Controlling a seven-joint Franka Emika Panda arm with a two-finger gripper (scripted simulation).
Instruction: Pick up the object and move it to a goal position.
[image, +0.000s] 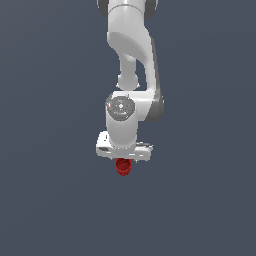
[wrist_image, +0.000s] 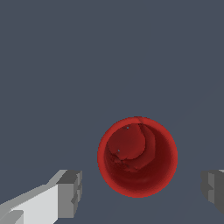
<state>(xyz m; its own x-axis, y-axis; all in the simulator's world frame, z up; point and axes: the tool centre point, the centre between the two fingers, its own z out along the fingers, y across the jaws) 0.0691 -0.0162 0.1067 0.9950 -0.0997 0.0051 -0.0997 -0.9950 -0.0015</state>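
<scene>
In the exterior view the gripper (image: 123, 159) body hides the fingers but not the top of the red cup (image: 123, 167). The arm points straight down. Wrist view: fingers (wrist_image: 70, 192) spread apart, the cup (wrist_image: 137, 156) between them, untouched.

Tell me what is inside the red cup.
The red cup shows only its own red inner wall and floor, unevenly shaded; nothing else inside. Whatever is beneath it is covered.
</scene>
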